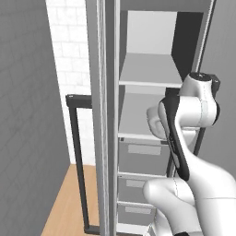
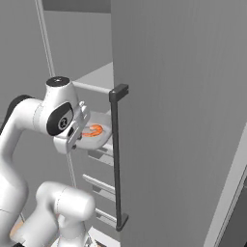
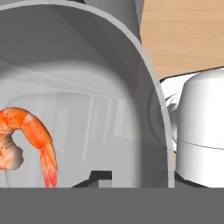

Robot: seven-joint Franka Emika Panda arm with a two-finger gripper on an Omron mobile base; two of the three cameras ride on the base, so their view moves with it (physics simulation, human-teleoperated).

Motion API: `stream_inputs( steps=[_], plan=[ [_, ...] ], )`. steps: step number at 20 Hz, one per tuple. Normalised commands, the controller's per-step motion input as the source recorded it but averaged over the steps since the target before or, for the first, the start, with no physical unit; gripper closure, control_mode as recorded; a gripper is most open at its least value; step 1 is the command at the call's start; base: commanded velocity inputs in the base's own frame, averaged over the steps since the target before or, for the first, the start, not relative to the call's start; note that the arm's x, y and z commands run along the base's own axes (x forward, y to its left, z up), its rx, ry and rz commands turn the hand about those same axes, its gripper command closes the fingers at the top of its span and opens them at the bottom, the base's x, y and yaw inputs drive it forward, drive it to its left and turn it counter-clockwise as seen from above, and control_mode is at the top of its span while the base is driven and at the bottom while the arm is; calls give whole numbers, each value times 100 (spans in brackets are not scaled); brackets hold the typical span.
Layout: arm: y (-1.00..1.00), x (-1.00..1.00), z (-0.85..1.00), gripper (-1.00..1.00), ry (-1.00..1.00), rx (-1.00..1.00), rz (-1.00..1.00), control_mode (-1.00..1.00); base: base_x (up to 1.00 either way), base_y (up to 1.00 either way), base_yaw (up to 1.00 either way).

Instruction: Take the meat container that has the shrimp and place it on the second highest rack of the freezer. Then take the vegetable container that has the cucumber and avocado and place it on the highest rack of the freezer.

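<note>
At the freezer, the arm reaches in, jaws clamped on the meat container.

Freezer: one, its door swung open
Open shelves inside: two, the highest rack and the second shelf under it
Grey drawers below the shelves: three in the left base view, the top one the largest
Black bar handles: one on the freezer door, one more to the right of the shelves
Meat container: one
Shrimp: one, lying in that tray
Robot arms: one
</note>
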Motion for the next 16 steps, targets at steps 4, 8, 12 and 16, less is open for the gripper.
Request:
stream_inputs(
  steps=[4,8,12,16],
  plan=[
    [43,9,-5,100,0,-1,0,-100,0,0,0],
    [30,47,0,100,0,0,0,-100,0,0,0],
    [1,63,0,100,0,0,0,-100,0,0,0],
    [0,54,-8,100,-4,0,-1,-100,0,0,0]
  ],
)
